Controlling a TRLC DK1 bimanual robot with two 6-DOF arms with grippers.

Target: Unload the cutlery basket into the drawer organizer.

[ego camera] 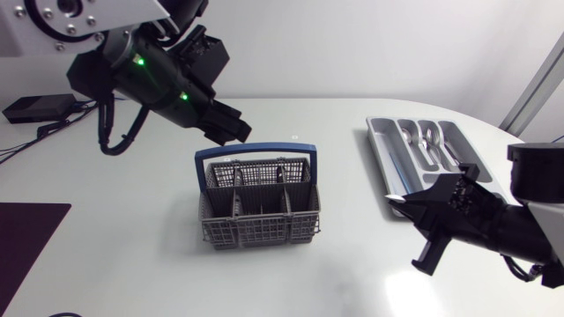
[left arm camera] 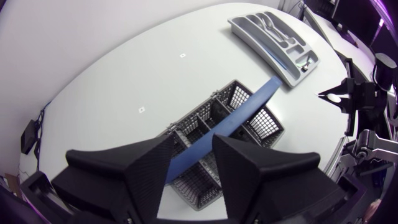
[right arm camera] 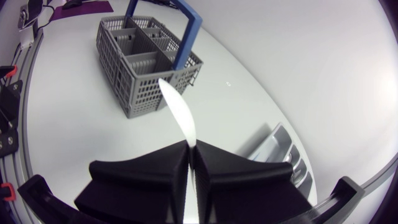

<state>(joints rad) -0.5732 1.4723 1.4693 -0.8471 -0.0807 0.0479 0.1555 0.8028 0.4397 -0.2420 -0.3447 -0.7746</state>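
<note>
Clamped tight on a spoon (right arm camera: 180,109), the right gripper (right arm camera: 191,147) should next reach the organizer (ego camera: 380,163) and let go; the left gripper (left arm camera: 194,144) hangs open over the basket (ego camera: 260,231).

**White table carrying basket and organizer**

A white table (ego camera: 132,255) is filling the frame. A grey cutlery basket (ego camera: 260,220) with a blue handle is standing upright at centre. A grey drawer organizer (ego camera: 388,163) is lying at upper right, well apart from it. A dark mat (ego camera: 22,246) is lying at lower left.
</note>
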